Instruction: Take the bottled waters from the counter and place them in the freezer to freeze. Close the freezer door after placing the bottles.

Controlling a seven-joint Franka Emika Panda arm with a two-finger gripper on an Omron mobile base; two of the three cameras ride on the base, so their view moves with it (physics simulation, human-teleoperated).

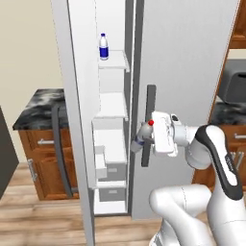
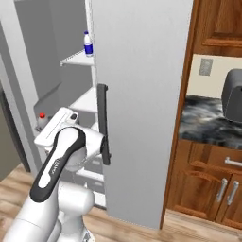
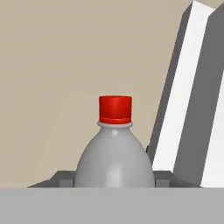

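Matt silver freezer door (image 1: 79,96), marbled stone counter (image 1: 41,103), wooden cabinets (image 2: 212,175)

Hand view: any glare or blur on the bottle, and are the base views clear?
Hand view: red-capped bottle sharp, soft highlight on its shoulder, no glare. Left base view: evenly lit, blue-capped bottle small but legible. Right base view: slightly soft, freezer interior shaded grey.

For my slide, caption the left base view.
Fingers carry the red-capped bottle toward the open freezer; blue-capped bottle already shelved.

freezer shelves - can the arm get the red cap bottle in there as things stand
Probably yes: the freezer door stands open, the pincer holds the red cap bottle just outside the freezer, and nothing visibly blocks the white shelves.
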